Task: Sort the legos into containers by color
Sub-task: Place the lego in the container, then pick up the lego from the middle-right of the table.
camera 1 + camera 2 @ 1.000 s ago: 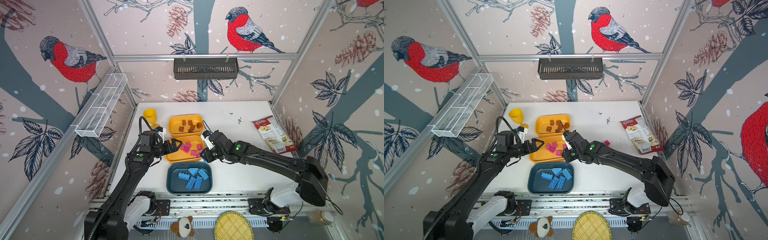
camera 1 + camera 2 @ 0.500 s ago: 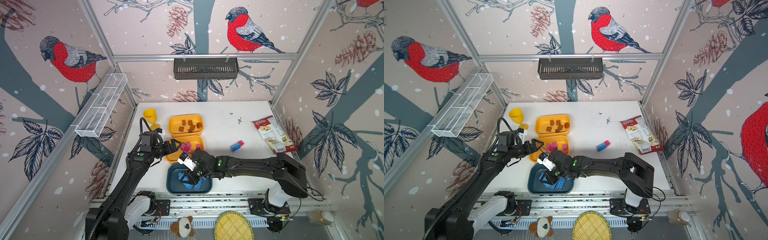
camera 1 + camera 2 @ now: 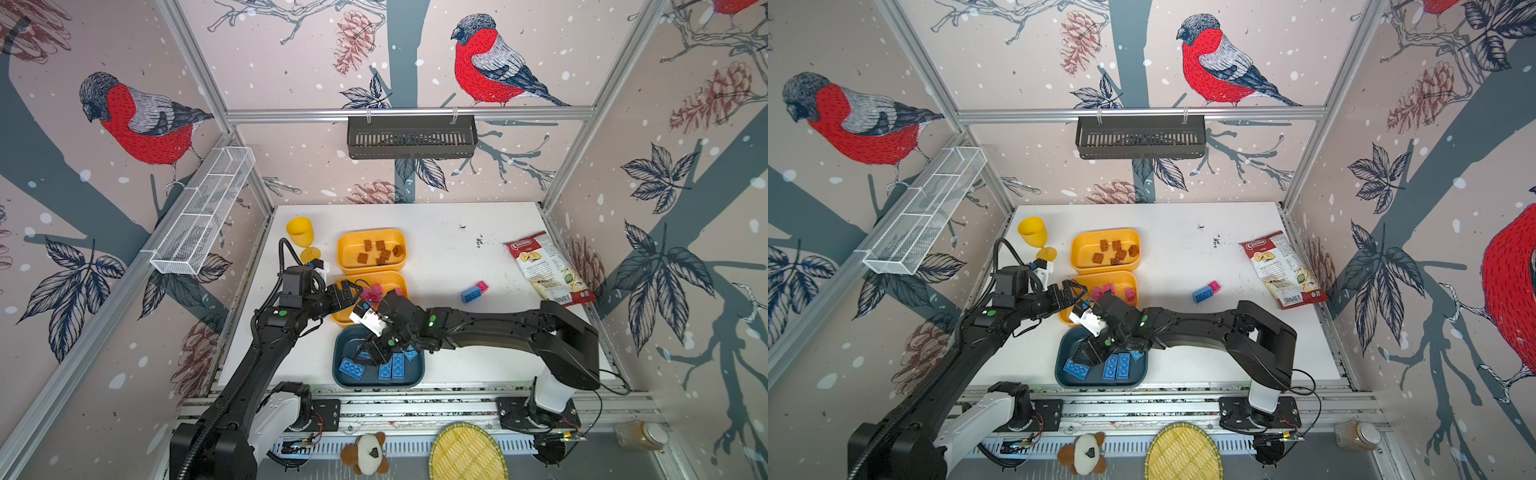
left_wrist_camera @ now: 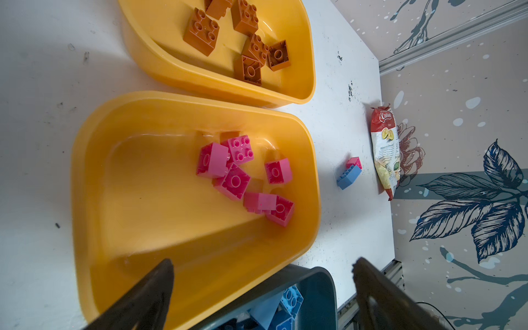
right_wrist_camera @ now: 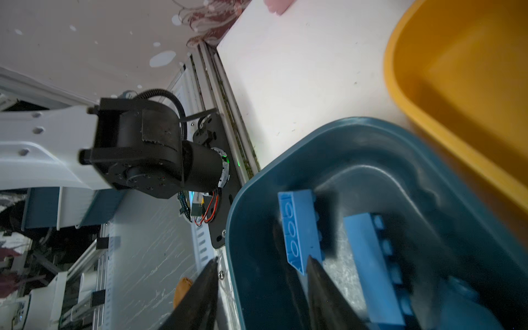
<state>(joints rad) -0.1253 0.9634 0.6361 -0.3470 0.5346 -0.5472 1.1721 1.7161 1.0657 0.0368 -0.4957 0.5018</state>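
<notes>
The right arm reaches low along the white bench's (image 3: 436,257) front edge. Its right gripper (image 5: 261,263) is tipped into the dark teal-blue plastic tray (image 5: 285,160) with jaws parted. A blue studded brick (image 5: 300,228) stands on edge beside one fingertip; blur hides whether they touch. The left gripper (image 4: 263,285), spread wide, hovers over the yellow-orange tray (image 4: 85,171) holding the pink bricks (image 4: 228,168).

The left arm reaches forward, the left hand (image 3: 348,292) held level with jaws spread wide. The right arm stretches across toward the left, wrist bent down, the right hand (image 3: 371,352) low, jaws partly apart
</notes>
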